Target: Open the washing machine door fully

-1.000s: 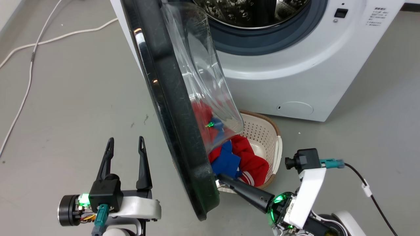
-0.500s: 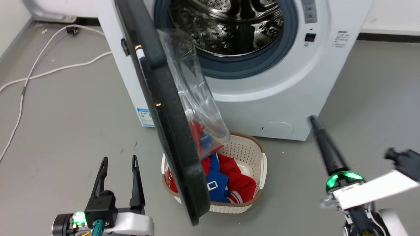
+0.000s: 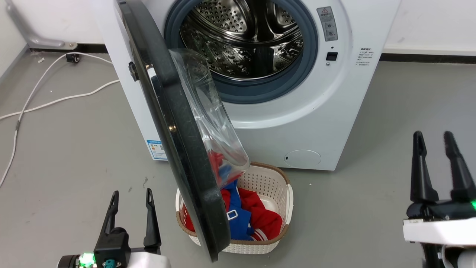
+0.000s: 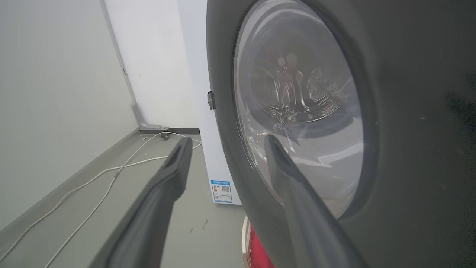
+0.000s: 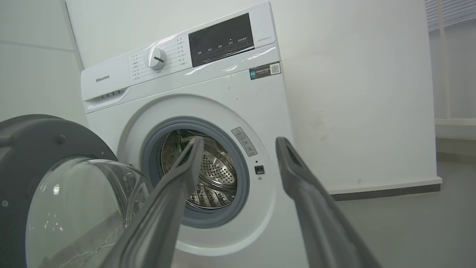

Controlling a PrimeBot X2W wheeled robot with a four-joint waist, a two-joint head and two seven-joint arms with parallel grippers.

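Note:
The washing machine door (image 3: 174, 149), a wide black rim around a bulging clear glass bowl (image 3: 208, 123), stands swung out from the white washing machine (image 3: 297, 123), edge-on to me and hinged at its left. My left gripper (image 3: 132, 192) is open at the lower left, left of the door's outer face and apart from it. In the left wrist view the left gripper (image 4: 227, 138) points at the door (image 4: 409, 111) close up. My right gripper (image 3: 432, 134) is open at the lower right, well clear of the door. The right gripper (image 5: 240, 139) faces the open drum, with the door (image 5: 22, 149) at left.
A white laundry basket (image 3: 275, 186) with red and blue clothes sits on the floor under the door's lower edge. The steel drum (image 3: 241, 37) lies open behind its grey gasket. A white cable (image 3: 55, 100) runs over the grey floor at left. A wall stands behind the machine.
The head camera has pulled back and up. My right gripper left the door's lower inner edge, swung out to the right, and now stands open. The left gripper has kept its pose.

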